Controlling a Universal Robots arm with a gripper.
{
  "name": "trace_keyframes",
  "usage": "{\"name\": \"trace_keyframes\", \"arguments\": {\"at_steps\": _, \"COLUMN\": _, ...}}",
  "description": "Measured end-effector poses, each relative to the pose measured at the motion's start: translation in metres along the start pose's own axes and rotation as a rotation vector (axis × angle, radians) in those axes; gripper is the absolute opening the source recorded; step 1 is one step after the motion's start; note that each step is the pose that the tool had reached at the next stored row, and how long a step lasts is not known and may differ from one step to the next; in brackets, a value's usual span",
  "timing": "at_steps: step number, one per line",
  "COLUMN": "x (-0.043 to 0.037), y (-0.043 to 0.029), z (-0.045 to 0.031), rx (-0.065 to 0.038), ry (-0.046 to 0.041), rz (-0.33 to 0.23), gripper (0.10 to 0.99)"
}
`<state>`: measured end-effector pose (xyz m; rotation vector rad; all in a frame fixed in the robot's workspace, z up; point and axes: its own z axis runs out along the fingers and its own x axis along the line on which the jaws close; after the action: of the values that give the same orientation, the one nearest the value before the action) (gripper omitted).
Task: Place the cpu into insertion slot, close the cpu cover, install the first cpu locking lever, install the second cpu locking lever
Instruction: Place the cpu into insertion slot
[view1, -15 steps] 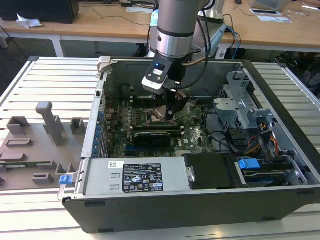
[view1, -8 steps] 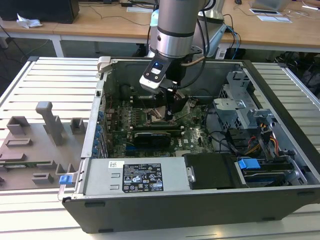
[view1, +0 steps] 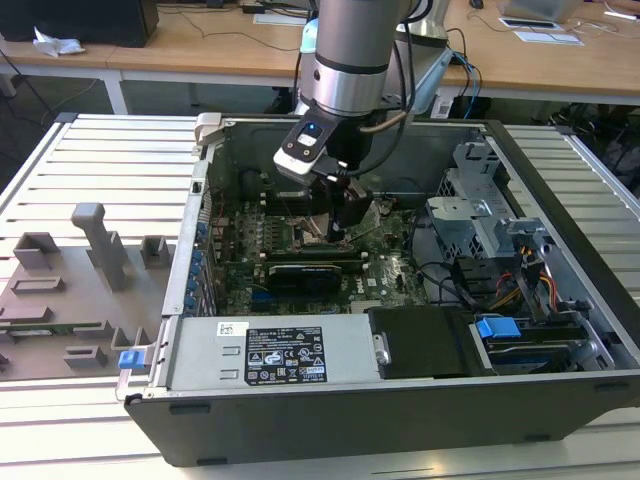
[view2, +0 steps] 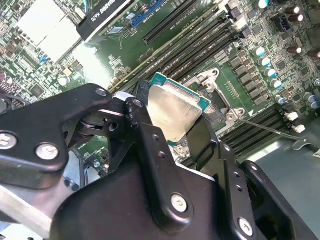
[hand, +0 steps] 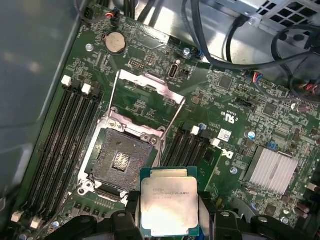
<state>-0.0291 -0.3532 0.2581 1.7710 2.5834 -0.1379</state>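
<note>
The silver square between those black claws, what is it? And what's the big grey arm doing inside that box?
The grey thing is a robot arm. The exterior view watches it from outside, reaching into an open computer case. The two wrist views come from cameras riding on the arm, looking closely at the green circuit board. The black claws are the arm's tool, shut on the cpu, the computer's thinking chip. In the first wrist view the slot is empty and the metal cpu cover is flipped open, so the chip is not in yet.
</note>
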Motion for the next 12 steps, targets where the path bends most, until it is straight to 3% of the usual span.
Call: {"name": "trace_keyframes", "arguments": {"at_steps": 12, "x": 0.0, "y": 0.0, "z": 0.0001, "rx": 0.011, "ry": -0.0073, "rz": 0.104, "gripper": 0.545}}
